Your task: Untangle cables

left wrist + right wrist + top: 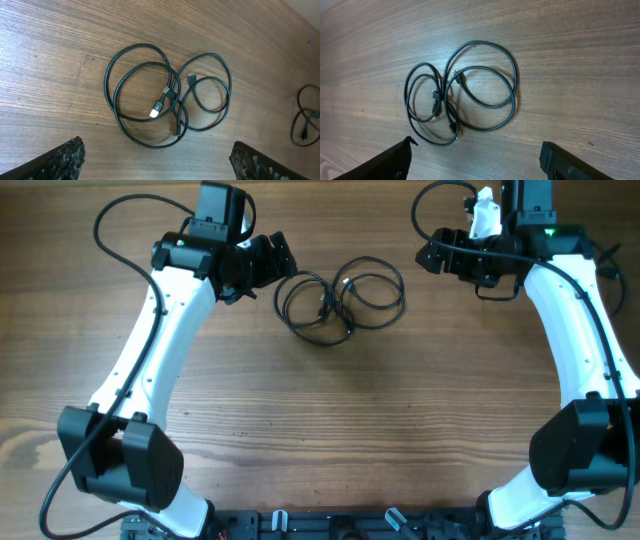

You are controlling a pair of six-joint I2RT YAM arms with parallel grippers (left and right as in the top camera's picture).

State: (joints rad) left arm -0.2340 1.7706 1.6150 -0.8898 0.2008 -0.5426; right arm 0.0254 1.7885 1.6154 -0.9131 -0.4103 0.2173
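The cables (340, 300) lie on the wooden table at the far middle as overlapping thin black loops with small plug ends. They also show in the left wrist view (167, 95) and in the right wrist view (462, 95). My left gripper (268, 262) is open and empty, just left of the loops; its fingertips frame bare wood in the left wrist view (157, 162). My right gripper (447, 255) is open and empty, to the right of the loops and apart from them; it shows in the right wrist view (477, 160).
The thicker black wires of the arms loop over the table at the far left (120, 220) and far right (430, 210). A black rail (330, 525) runs along the near edge between the arm bases.
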